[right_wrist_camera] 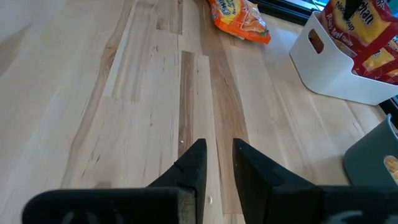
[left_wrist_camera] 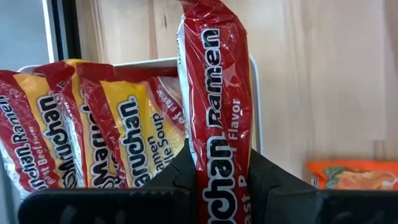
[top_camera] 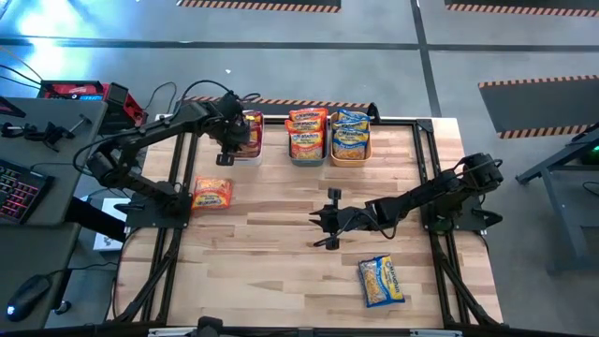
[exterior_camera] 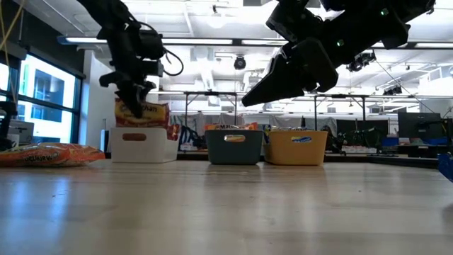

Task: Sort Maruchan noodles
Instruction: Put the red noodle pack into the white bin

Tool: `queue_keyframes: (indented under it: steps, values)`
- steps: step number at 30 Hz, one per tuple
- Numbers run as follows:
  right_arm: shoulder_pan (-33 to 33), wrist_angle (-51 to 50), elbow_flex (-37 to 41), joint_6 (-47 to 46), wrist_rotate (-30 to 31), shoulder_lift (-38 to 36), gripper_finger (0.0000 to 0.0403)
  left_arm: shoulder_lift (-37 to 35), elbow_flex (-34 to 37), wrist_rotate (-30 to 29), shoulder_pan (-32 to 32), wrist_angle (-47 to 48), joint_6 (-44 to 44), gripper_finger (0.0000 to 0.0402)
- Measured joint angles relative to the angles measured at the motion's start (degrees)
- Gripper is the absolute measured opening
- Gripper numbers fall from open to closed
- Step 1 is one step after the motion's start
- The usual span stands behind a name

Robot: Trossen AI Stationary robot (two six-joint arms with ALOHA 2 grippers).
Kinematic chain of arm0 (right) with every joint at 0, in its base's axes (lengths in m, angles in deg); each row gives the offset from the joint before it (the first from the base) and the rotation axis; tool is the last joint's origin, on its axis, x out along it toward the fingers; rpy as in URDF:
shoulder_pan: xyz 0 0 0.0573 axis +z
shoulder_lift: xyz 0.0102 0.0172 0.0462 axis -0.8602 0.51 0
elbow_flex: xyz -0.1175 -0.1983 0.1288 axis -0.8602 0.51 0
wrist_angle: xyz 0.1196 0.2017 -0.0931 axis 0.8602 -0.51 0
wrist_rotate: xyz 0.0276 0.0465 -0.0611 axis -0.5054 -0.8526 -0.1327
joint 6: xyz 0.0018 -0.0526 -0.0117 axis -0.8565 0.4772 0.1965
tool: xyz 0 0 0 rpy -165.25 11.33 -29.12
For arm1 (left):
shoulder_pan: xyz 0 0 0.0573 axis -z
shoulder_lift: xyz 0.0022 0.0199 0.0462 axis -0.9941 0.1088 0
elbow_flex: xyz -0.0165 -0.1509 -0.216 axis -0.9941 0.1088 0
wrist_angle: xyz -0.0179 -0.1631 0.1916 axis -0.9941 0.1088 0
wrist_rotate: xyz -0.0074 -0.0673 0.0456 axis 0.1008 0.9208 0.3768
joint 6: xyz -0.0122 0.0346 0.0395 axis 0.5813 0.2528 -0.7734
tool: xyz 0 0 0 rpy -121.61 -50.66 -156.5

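While left end effector (left_wrist_camera: pixel 221 180) grips a red packet (left_wrist_camera: pixel 214 93) over white bin (top_camera: pixel 245 154), right end effector (right_wrist_camera: pixel 217 165) hangs nearly closed, empty; orange packet (top_camera: pixel 211 194) and blue packet (top_camera: pixel 382 281) remain unsorted on desk (top_camera: pixel 281 234).

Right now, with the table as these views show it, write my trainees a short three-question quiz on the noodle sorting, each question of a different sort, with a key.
1. True or false: the left pincer holds a red ramen packet over the white bin.
2. Multiple choice: which packets lie loose on the table? A) two red; B) one orange and one blue-and-yellow; C) none.
3. Fill in: the right pincer holds ____.

Key: 1 true; 2 B; 3 nothing, it hangs above bare wood with its fingers close together.
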Motion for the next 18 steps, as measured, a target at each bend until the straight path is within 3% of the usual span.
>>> queue_keyframes:
  steps: [11, 18]
  values:
    - [-0.3, 0.0, 0.0, -0.2, 0.0, 0.0, 0.0057, 0.0, 0.2, 2.5, -1.8, -1.0, 1.2, 0.0055]
    - [-0.3, -0.3, 0.0, -0.6, -0.9, 0.0, 0.0057, -0.2, 7.2, 3.2, -1.8, -8.3, 0.6, 0.0055]
